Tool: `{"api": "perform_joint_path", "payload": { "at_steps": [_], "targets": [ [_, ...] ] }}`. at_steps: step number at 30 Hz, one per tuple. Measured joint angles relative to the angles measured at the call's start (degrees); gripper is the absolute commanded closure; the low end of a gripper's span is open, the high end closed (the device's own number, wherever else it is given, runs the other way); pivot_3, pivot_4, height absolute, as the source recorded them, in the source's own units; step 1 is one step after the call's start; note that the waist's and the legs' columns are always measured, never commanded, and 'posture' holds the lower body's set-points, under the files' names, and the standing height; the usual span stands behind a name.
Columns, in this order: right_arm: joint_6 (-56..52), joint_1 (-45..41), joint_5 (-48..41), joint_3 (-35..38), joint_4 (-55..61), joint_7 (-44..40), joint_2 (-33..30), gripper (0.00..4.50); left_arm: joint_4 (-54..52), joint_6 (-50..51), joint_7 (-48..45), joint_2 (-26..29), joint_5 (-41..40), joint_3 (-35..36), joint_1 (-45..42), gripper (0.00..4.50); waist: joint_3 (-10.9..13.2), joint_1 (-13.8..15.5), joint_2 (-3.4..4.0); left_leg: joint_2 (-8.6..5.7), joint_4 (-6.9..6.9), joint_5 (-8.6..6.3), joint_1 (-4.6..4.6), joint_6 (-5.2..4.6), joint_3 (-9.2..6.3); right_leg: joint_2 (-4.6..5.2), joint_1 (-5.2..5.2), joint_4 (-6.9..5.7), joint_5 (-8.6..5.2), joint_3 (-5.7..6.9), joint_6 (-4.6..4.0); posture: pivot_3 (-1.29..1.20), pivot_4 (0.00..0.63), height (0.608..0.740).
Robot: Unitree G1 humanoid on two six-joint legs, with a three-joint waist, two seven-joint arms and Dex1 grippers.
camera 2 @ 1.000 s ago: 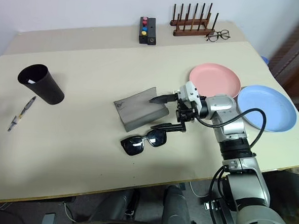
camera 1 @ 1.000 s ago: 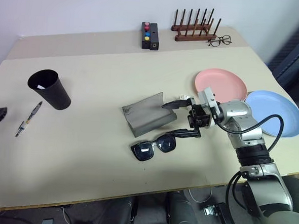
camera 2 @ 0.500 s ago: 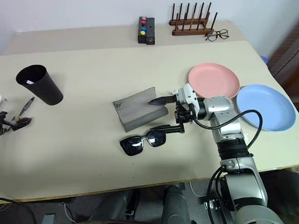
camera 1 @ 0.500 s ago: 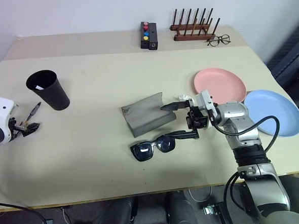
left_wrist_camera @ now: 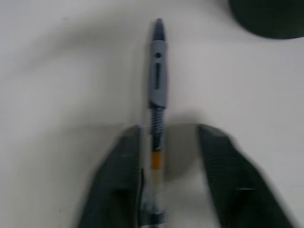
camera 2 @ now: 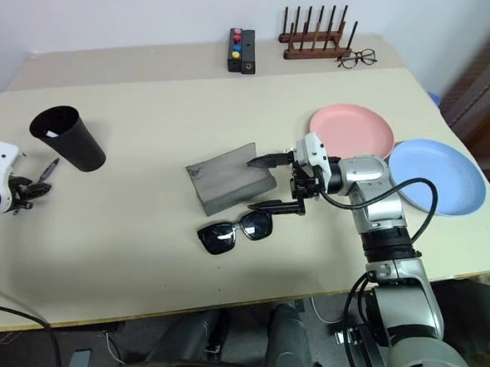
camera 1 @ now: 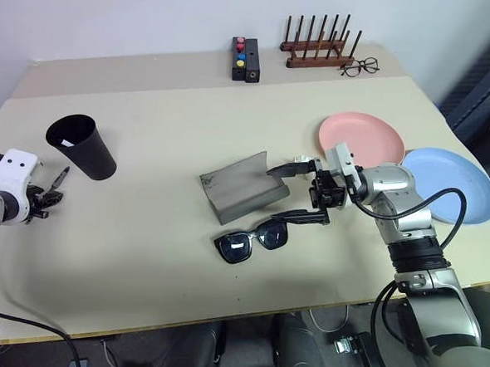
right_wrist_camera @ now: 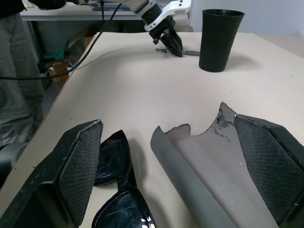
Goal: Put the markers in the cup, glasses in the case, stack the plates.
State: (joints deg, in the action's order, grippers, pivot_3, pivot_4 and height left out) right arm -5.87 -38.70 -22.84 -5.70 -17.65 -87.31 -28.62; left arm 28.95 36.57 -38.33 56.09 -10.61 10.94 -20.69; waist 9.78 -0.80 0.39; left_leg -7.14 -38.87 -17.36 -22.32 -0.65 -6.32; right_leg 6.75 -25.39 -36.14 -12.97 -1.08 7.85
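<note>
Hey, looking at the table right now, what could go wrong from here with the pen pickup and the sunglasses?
1. The left pincer straddles the marker around its middle, with a gap beside one finger; a free end may swing or slip when lifted.
2. The cup stands close by, so a tilted marker might knock its rim.
3. The open right pincer hangs between the case and the sunglasses; reaching down may nudge the case.

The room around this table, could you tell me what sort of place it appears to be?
Probably a lab or workshop test bench: a plain beige table against a bare wall, staged props like a black box with coloured buttons and a wooden peg rack.
</note>
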Motion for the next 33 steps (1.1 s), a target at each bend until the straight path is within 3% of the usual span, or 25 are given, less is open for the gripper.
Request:
{"api": "perform_joint_path", "payload": {
  "at_steps": [11,19,24,29,33],
  "targets": [
    [-0.7,0.4,0.0,0.3,0.7,1.2,-0.5,0.00,-14.0,8.7,2.2,-1.7,-3.4,9.7,12.0,4.48,0.0,-0.5,0.08,-0.01,0.04,-0.06,0.04,-0.05,0.07,0.02,-0.10,0.03,0.00,-0.06,0.00,0.00,0.150,0.740],
    [0.0,-0.1,0.1,0.3,-0.1,1.4,0.4,0.00,-27.6,12.4,9.2,-10.5,-7.0,23.3,20.4,4.48,0.0,0.0,0.00,-0.01,0.00,-0.07,0.04,-0.04,0.06,0.03,-0.04,0.07,0.00,-0.06,0.00,0.00,0.150,0.740],
    [0.1,-0.2,0.1,0.3,-0.6,1.7,0.8,0.00,-30.2,0.5,21.0,-20.9,-8.3,37.4,17.4,4.48,0.0,0.2,-0.26,0.01,-0.09,-0.06,0.03,-0.02,0.01,0.02,0.00,0.09,0.02,0.03,-0.02,0.00,0.150,0.740],
    [-1.0,-1.3,-0.7,1.0,-0.8,3.0,1.2,0.00,-28.3,-13.2,29.6,-22.1,-9.6,46.4,10.8,4.48,-0.1,0.3,-0.37,-0.01,-0.14,-0.06,0.03,-0.01,0.00,0.04,0.04,0.10,0.03,0.04,-0.03,0.00,0.150,0.740],
    [-2.5,-2.6,-2.6,3.2,-1.2,4.8,1.9,0.00,-26.0,-20.0,32.2,-22.0,-12.4,47.3,4.0,4.48,-0.1,0.5,-0.45,-0.02,-0.19,-0.06,0.03,-0.02,-0.03,0.04,0.06,0.09,0.03,0.07,-0.03,0.00,0.150,0.740]
  ]
}}
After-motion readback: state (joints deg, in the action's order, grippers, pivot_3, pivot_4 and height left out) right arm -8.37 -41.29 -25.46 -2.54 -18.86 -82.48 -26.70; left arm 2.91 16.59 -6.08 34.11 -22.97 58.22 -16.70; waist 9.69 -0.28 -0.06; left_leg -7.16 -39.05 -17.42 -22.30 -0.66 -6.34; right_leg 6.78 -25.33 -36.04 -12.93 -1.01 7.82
